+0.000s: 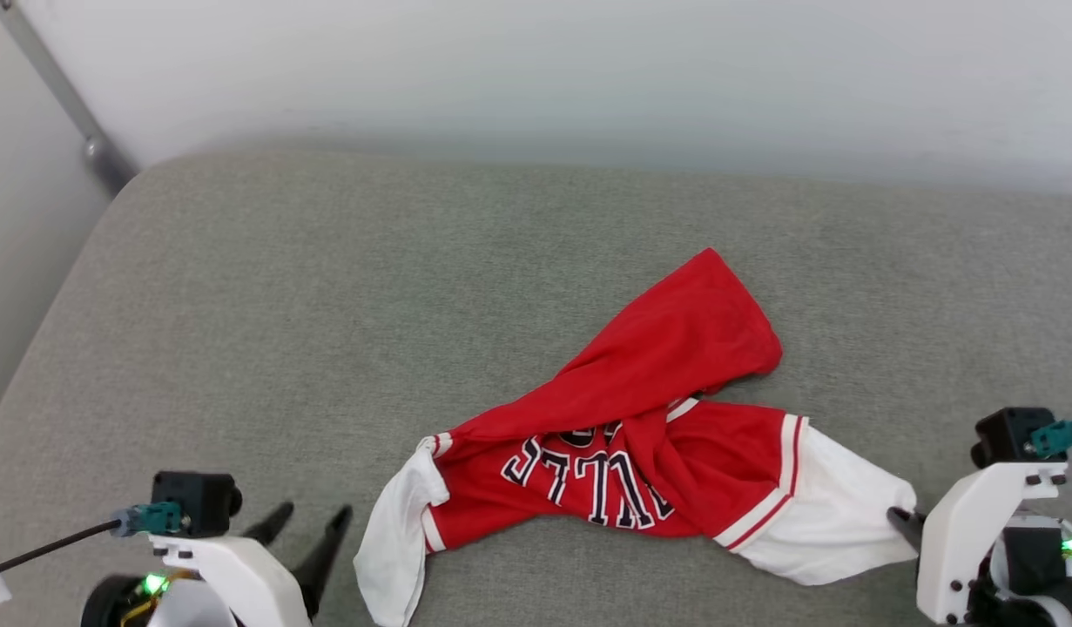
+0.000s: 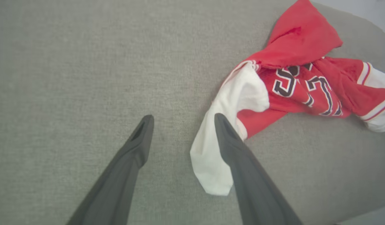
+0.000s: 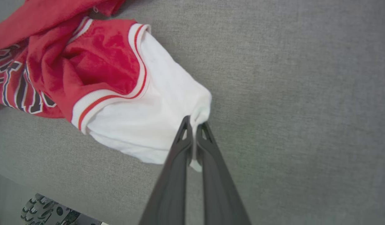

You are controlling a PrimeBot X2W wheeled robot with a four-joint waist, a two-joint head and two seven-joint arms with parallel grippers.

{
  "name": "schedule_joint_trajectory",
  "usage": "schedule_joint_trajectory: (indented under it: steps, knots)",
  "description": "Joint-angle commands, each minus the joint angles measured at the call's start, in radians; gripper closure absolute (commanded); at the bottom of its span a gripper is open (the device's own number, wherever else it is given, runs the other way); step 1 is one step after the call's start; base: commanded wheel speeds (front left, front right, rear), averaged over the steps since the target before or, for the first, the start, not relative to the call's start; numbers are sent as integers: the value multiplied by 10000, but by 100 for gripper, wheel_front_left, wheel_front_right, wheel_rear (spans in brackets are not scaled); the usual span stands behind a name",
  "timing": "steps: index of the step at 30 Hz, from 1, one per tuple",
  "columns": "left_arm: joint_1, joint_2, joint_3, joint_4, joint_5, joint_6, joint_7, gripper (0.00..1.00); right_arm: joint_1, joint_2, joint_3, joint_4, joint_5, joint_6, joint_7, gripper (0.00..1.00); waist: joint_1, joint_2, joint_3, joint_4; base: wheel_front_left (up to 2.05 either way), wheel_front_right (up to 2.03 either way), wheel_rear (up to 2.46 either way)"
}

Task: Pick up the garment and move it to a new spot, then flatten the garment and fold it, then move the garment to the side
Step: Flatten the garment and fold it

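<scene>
The garment, a red jersey with white sleeve ends, striped trim and black lettering, lies crumpled on the grey cushion. My right gripper is shut on the garment's right white sleeve end, pinching its edge between the fingers; in the head view the right gripper meets that sleeve at the right. My left gripper stands open above the cushion, its right finger over the left white sleeve end; in the head view the left gripper sits just left of that sleeve.
The cushion's rounded back-left corner meets a pale wall, with a grey metal bar at the far left. In the right wrist view, the cushion's front edge and part of the robot's base show at the lower left.
</scene>
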Motion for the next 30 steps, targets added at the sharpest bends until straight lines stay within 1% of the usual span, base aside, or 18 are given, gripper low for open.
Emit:
schedule_joint_trajectory:
  steps: [1,5,10,17,18,19,20,21,23,27,30]
  knots:
    - [91,13,6,-66,-170,21,208,0,108,94,45,-84,28,-4,-59,100,0,0,-85,-151,0,0,0]
    - [484,180,-31,207,-1018,57,1441,0,186,282,178,-213,-26,-4,-146,100,0,0,-8,-448,0,0,0]
    - [279,135,-187,707,-1529,-134,2085,0,67,393,324,-296,13,-4,-163,100,0,0,254,-759,0,0,0]
    - [-79,17,-641,1738,-1748,-362,2801,0,-187,412,393,-277,58,-5,-273,100,0,0,645,-1020,0,0,0]
    - [-139,-21,-717,1899,-1733,-380,2874,2,-216,405,391,-267,62,-4,-285,100,0,0,690,-1038,0,0,0]
    - [-183,-80,-754,2067,-1724,-383,2860,34,-243,408,386,-248,70,-4,-307,100,0,0,724,-1050,0,0,0]
    - [-230,-145,-817,2239,-1747,-425,2898,54,-256,420,377,-237,95,-4,-326,100,0,0,742,-1059,0,0,0]
    - [-254,-248,-881,2379,-1810,-475,2917,64,-249,411,373,-233,101,-5,-329,100,0,0,754,-1066,0,0,0]
    - [-294,-415,-969,2588,-1831,-579,2828,100,-249,392,333,-238,133,-5,-346,100,0,0,770,-1071,0,0,0]
    - [-409,-469,-927,2747,-1830,-715,2565,100,-269,302,253,-244,103,-5,-381,100,0,0,703,-1030,0,0,0]
    - [-499,-378,-698,2452,-1826,-773,2224,100,-218,224,143,-277,86,-5,-440,100,0,0,541,-943,0,0,0]
